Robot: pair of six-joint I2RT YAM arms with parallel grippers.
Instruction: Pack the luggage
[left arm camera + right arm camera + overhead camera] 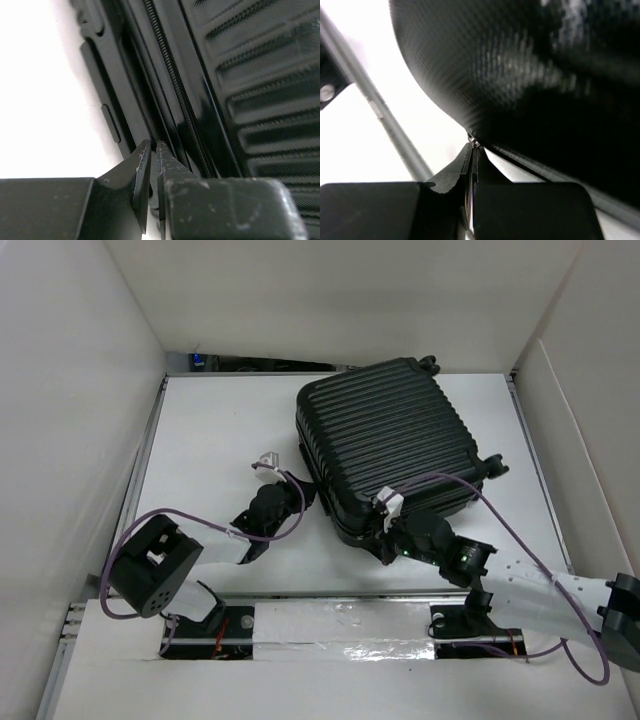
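White desk: my left gripper and right gripper, jaws together, tips at the luggage's near seam.

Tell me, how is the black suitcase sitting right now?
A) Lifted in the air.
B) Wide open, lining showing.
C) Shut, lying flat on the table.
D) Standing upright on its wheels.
C: from above, the luggage lies flat on the white table with its halves together and its ribbed shell facing up.
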